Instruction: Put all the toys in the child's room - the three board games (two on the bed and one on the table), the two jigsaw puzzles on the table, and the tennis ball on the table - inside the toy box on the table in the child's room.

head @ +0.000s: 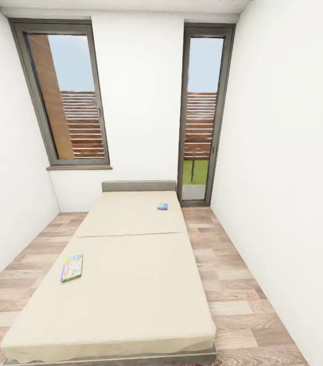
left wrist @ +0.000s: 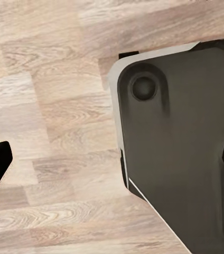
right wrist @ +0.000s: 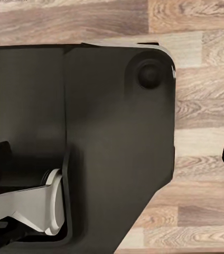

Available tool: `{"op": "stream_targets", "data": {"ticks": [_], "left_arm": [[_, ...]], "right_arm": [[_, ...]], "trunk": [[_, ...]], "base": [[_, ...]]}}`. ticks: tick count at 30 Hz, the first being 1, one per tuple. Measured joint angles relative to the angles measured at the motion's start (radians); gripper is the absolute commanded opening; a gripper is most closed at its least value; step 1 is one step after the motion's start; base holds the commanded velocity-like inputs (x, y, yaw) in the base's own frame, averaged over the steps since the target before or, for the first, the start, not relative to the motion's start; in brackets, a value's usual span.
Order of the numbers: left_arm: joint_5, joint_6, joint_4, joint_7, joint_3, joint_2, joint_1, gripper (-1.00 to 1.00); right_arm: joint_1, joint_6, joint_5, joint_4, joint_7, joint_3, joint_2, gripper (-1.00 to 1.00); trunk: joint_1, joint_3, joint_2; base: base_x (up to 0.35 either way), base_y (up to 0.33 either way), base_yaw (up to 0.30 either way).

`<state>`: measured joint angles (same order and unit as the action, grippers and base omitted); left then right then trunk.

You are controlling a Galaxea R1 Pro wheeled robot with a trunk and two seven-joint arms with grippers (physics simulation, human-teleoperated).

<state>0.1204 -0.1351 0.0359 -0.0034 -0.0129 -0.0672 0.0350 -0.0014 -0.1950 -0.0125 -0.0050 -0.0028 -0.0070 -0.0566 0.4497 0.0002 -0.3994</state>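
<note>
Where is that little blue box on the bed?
In the head view, the blue board game lies on the far section of the bed, toward its right edge, near the grey headboard and the glass door.

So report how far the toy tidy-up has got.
Nothing looks done. Both flat board game boxes lie untouched on the cream bed: the green-bordered one near its left edge, the small blue one towards the headboard. Nothing is in hand; both wrist views look down at wood-plank floor. Everything remains.

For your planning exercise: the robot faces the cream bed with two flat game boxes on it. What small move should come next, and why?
Probably roll the base forward toward the nearer green-bordered game box by the left edge of the cream two-section mattress. The small blue game box lies farther off near the grey headboard, and both wrist views look down at wood-plank floor.
</note>
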Motion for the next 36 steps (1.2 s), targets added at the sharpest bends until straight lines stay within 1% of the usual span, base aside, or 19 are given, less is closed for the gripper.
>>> {"op": "stream_targets", "data": {"ticks": [5,12,16,29,36], "left_arm": [[-0.001,0.000,0.000,0.000,0.001,0.001,0.000,1.00],[-0.003,-0.002,0.000,0.001,0.002,0.003,0.000,1.00],[-0.004,-0.002,0.000,0.001,0.002,0.003,0.000,1.00],[-0.009,-0.002,-0.001,0.001,0.005,0.018,-0.001,1.00],[-0.013,-0.002,-0.001,0.000,0.006,0.031,-0.001,1.00]], "right_arm": [[0.000,-0.002,0.000,0.000,0.000,-0.001,0.000,1.00],[0.000,-0.008,0.001,0.000,0.001,0.001,0.000,1.00],[0.000,-0.009,0.002,0.000,0.002,0.000,0.000,1.00],[0.000,0.000,0.004,0.000,0.002,0.001,-0.001,1.00],[0.000,0.003,0.005,0.000,0.001,0.001,-0.003,1.00]], "trunk": [[0.000,0.000,0.000],[0.000,0.000,0.000],[0.000,-0.001,0.000],[0.000,-0.001,0.000],[0.000,-0.001,0.000]], "base": [[0.000,-0.027,-0.281],[0.000,-0.169,-0.281],[0.000,-0.054,-0.174],[0.000,-0.052,-0.025],[0.000,-0.212,0.159]]}}
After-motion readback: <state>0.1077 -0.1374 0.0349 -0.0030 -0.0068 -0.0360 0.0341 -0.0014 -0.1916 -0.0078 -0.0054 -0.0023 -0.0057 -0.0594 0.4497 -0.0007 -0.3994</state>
